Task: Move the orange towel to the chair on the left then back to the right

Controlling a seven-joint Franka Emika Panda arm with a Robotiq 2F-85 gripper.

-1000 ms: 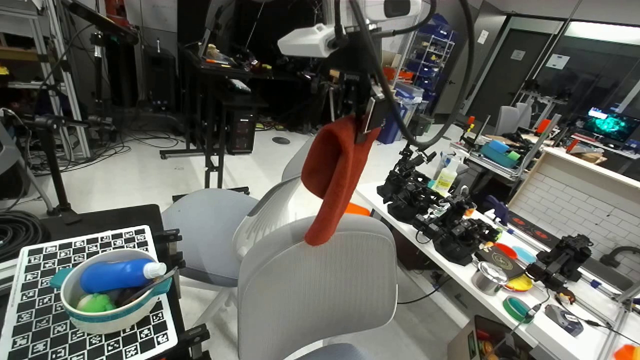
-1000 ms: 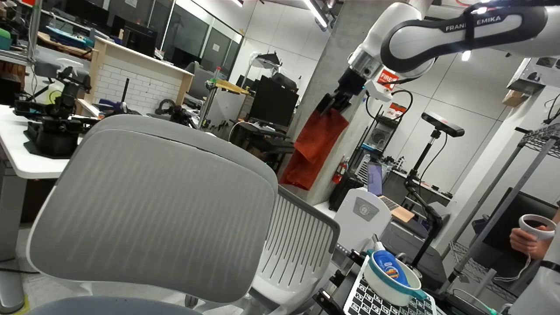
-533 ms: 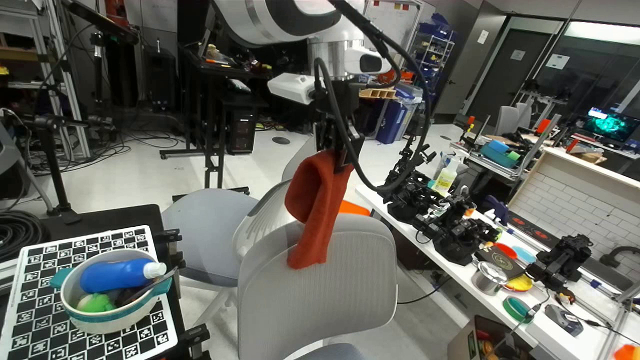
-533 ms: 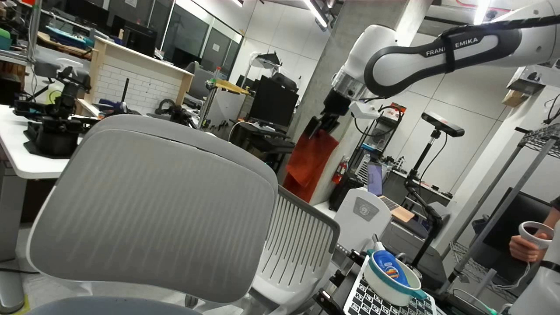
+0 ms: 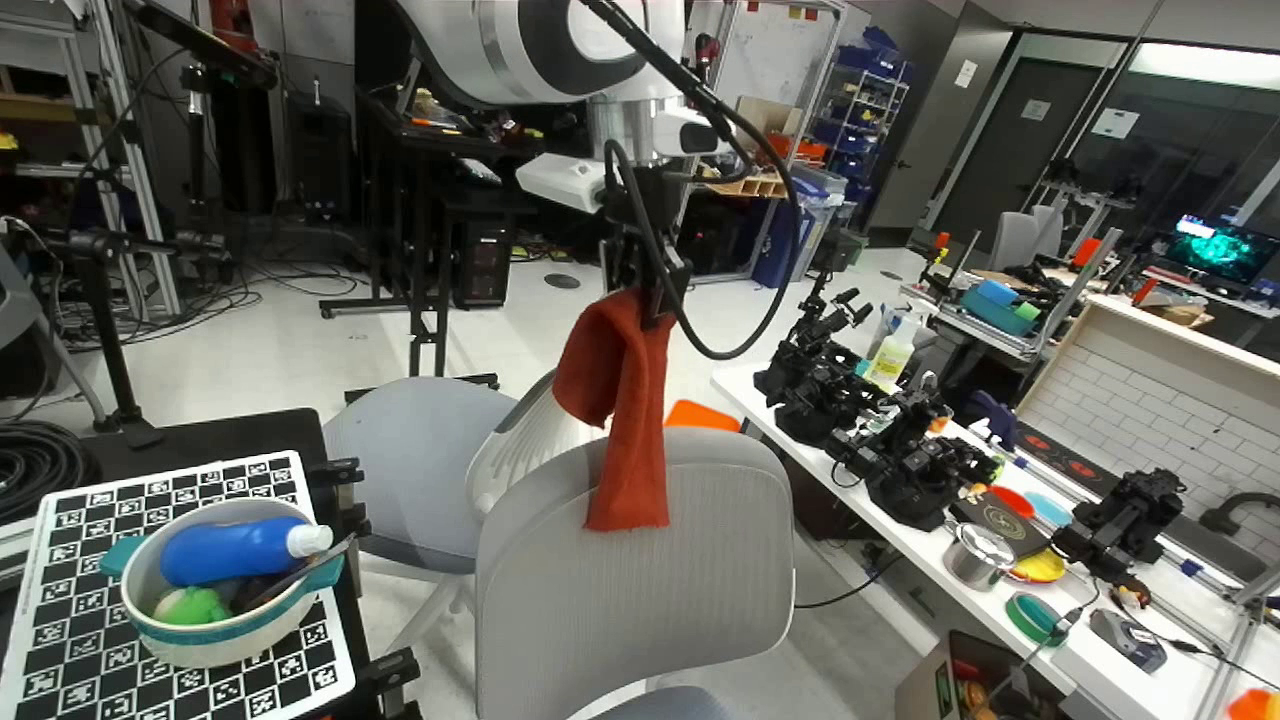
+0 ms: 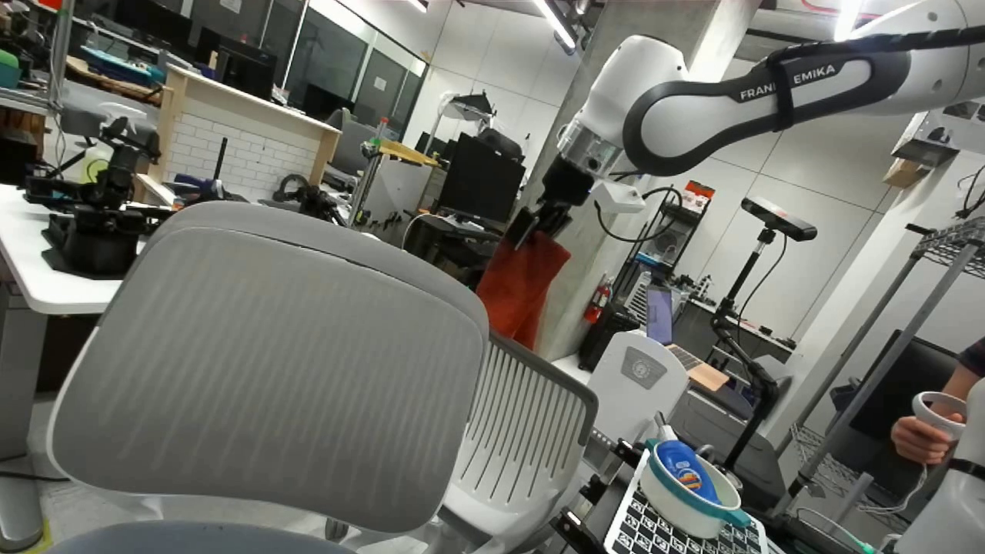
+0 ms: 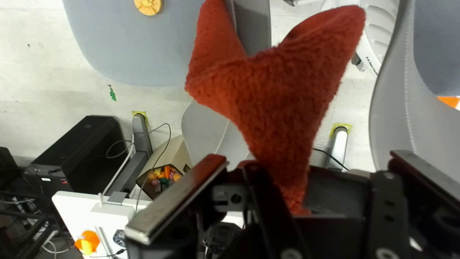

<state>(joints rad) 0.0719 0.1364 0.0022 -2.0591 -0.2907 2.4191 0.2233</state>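
The orange-red towel [image 5: 635, 430] hangs from my gripper [image 5: 640, 300] above the near grey chair [image 5: 640, 600]. Its lower end overlaps the chair's backrest; I cannot tell whether they touch. In an exterior view the towel [image 6: 519, 288] hangs below the gripper [image 6: 540, 231], its bottom hidden behind the backrests of the near chair [image 6: 269, 362] and the slatted chair [image 6: 531, 423]. In the wrist view the towel [image 7: 276, 97] narrows down between the jaws [image 7: 294, 176], which hold it. The slatted chair [image 5: 530, 430] stands to the left, behind the near one.
A pot [image 5: 225, 640] with a blue bottle stands on a checkered board [image 5: 90, 570] at the left. A white table [image 5: 900, 530] with black small arms is at the right. A loose cable [image 5: 770, 320] loops beside the wrist. A person's hand [image 6: 923, 438] holds a controller.
The gripper and towel have moved down and left in both exterior views, mostly sideways in the last half second. The towel stays hanging from the gripper. The chairs have not moved.
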